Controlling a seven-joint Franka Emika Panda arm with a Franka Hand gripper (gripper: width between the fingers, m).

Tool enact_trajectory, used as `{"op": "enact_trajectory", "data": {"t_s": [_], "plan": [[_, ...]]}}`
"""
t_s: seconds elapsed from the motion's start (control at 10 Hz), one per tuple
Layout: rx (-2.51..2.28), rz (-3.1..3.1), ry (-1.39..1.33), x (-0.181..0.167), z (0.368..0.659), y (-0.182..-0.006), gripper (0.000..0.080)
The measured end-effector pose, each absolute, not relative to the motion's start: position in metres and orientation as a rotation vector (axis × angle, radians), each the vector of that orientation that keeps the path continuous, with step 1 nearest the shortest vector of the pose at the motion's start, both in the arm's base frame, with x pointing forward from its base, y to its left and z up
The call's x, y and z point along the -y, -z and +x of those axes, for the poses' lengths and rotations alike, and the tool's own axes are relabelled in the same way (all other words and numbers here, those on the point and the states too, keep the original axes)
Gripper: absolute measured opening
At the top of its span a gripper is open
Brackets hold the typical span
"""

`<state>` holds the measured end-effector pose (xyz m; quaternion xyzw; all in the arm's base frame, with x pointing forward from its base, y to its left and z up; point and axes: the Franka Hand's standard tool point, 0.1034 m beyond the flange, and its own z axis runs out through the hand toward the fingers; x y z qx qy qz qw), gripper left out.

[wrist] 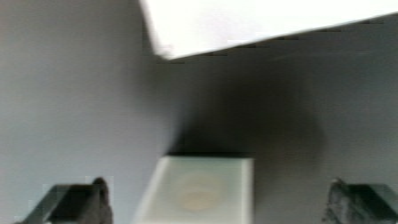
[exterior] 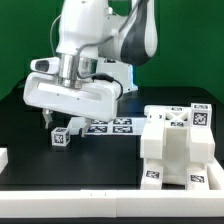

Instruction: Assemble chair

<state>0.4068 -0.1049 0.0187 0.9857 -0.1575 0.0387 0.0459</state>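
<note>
My gripper (exterior: pixel 58 122) hangs low over the black table at the exterior view's left, jaws open wide and empty. Just under it stands a small white chair part (exterior: pixel 62 137) with a marker tag on its face. In the wrist view this part (wrist: pixel 199 190) lies between the two dark fingertips (wrist: pixel 71 205), apart from both, and my gripper (wrist: pixel 217 206) touches nothing. A blocky white cluster of chair parts (exterior: pixel 175 145) with several tags stands at the exterior view's right.
The marker board (exterior: pixel 110 126) lies behind the small part. A white piece (exterior: pixel 4 157) shows at the exterior view's left edge. A white flat surface (wrist: pixel 267 25) fills a corner of the wrist view; I cannot tell what it is.
</note>
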Motion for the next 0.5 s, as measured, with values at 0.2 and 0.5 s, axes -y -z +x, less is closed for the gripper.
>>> {"op": "enact_trajectory", "data": {"t_s": [0.2, 0.5], "plan": [[0.535, 3.078, 0.001, 0.109, 0.425, -0.035, 0.0641], [0.496, 3.143, 0.342, 0.110, 0.420, -0.034, 0.0649]]}}
